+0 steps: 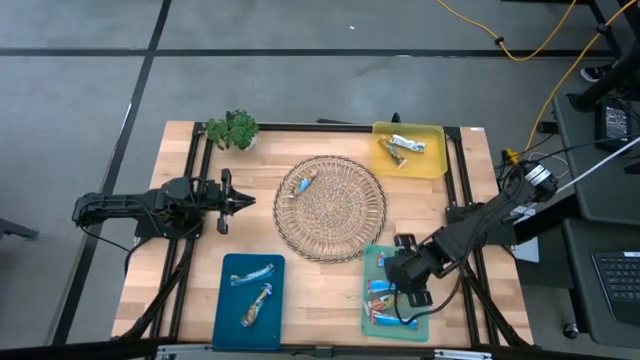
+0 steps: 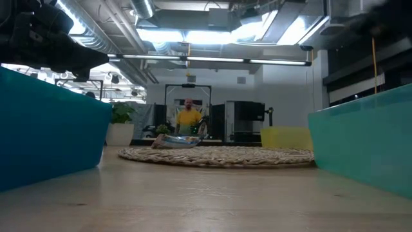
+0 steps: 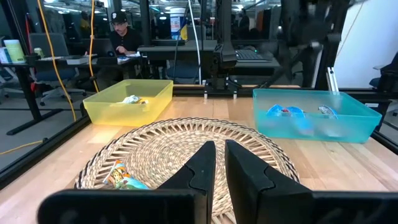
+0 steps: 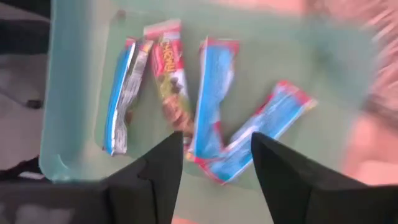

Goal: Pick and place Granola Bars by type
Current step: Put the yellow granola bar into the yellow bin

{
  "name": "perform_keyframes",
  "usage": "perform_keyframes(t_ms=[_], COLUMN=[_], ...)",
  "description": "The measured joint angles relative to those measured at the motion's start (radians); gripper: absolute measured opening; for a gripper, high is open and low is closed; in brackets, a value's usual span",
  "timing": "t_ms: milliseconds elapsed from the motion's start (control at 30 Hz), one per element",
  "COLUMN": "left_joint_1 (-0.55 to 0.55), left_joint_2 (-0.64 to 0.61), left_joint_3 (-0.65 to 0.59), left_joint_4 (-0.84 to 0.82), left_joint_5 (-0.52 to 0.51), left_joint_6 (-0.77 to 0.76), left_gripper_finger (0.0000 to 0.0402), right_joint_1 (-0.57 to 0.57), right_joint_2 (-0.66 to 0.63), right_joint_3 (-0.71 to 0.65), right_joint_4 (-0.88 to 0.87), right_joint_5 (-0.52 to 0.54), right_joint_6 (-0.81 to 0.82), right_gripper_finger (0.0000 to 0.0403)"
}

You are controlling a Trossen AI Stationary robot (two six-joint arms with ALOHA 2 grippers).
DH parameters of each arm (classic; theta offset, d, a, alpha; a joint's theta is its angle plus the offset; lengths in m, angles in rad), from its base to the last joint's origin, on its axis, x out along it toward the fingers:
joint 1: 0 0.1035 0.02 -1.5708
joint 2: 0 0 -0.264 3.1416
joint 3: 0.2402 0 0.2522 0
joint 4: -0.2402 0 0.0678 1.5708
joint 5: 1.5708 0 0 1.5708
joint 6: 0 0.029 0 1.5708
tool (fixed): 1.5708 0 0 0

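One bar in a blue and orange wrapper point(image 1: 300, 183) lies on the far-left part of the round woven mat point(image 1: 335, 215); the left wrist view shows that bar point(image 3: 121, 177) too. Several blue bars point(image 4: 211, 106) lie flat in the green tray point(image 1: 368, 262). Two silvery bars point(image 1: 255, 290) lie in the blue tray point(image 1: 225, 310). Orange-brown and whitish bars point(image 1: 400, 148) lie in the yellow tray point(image 1: 435, 165). My right gripper point(image 4: 214, 155) hangs open above the green tray's blue bars. My left gripper point(image 1: 240, 200) waits, shut, at the mat's left edge.
A leafy green sprig point(image 1: 232, 128) stands at the table's far-left corner. The blue tray and green tray sit along the near edge, left and right of the mat. Bare wood shows between the mat and these two trays. A person sits at a desk beyond the right edge.
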State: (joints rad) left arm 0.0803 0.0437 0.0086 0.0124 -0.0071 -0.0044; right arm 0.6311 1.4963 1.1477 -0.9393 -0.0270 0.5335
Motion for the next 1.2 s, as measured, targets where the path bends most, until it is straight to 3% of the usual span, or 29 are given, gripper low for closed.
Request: perform_keyframes(t_ms=[233,567,733,1033,1200], left_joint_1=[0.000,0.000,0.000,0.000,0.000], left_joint_2=[0.000,0.000,0.000,0.000,0.000], left_joint_3=[0.000,0.000,0.000,0.000,0.000], left_joint_4=[0.000,0.000,0.000,0.000,0.000], left_joint_5=[0.000,0.000,0.000,0.000,0.000], left_joint_6=[0.000,0.000,0.000,0.000,0.000], left_gripper_finger=[0.0031,0.0031,0.0031,0.0031,0.0031], right_joint_1=[-0.101,-0.331,-0.455,-0.622,-0.680], right_joint_2=[0.000,0.000,0.023,0.242,0.381], right_joint_3=[0.206,0.392,0.437,0.601,0.706], right_joint_4=[-0.100,-0.049,0.018,0.020,0.020], right_joint_5=[0.105,0.102,0.030,-0.079,-0.081], right_joint_6=[-0.175,-0.387,-0.486,-0.594,-0.678], right_gripper_finger=[0.0192,0.0192,0.0192,0.0192,0.0192])
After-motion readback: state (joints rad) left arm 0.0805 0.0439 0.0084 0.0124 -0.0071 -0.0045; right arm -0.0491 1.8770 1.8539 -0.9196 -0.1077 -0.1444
